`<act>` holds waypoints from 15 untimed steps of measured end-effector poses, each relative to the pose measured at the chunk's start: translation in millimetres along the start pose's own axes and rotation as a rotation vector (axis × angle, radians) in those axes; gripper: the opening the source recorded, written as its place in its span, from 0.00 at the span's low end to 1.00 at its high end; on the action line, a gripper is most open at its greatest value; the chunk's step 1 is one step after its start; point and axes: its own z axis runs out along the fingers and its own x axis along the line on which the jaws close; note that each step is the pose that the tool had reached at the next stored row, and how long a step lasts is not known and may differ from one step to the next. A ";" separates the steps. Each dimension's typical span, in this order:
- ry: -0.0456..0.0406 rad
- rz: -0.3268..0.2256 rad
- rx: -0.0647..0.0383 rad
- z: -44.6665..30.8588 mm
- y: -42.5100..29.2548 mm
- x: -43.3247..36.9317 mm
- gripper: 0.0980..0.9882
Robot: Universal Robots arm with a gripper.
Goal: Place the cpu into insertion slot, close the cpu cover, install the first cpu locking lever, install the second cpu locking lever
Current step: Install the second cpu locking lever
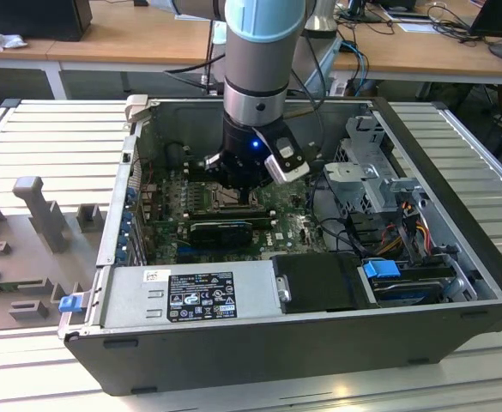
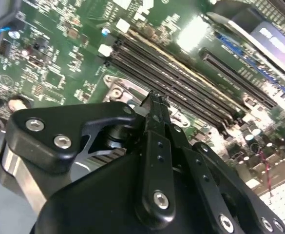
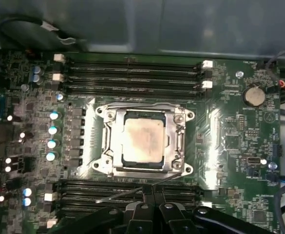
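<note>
Fingers [image 3: 149,207] first: you see them pressed together with no gap, holding nothing, their tips at the edge of the socket in the first wrist view, touching a thin silver lever [image 3: 132,191] that lies slanted across the memory slots [image 3: 132,73]. From there, take in the open computer case [image 1: 259,335] lying on the ribbed tabletop [image 1: 53,137], with the arm [image 1: 263,60] reaching straight down into it. Around the arm you have the power supply [image 1: 190,296] along the near wall, a drive cage [image 1: 375,150] and loose cables [image 1: 409,223] toward the exterior view's right. On the green motherboard [image 3: 230,136], the insertion slot [image 3: 108,146] sits between two banks of memory slots. Its cpu cover [image 3: 179,127] lies flat around the cpu [image 3: 142,141], which is seated in the socket. A round coin battery [image 3: 254,95] sits well apart
</note>
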 end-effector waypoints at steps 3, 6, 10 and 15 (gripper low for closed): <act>0.0004 -0.006 -0.002 0.9 -0.2 8.5 0.01; 0.0007 -0.008 -0.003 2.4 0.2 19.8 0.01; 0.0028 -0.029 -0.010 8.1 -0.3 19.9 0.01; 0.0041 -0.063 -0.037 18.0 -2.4 30.8 0.01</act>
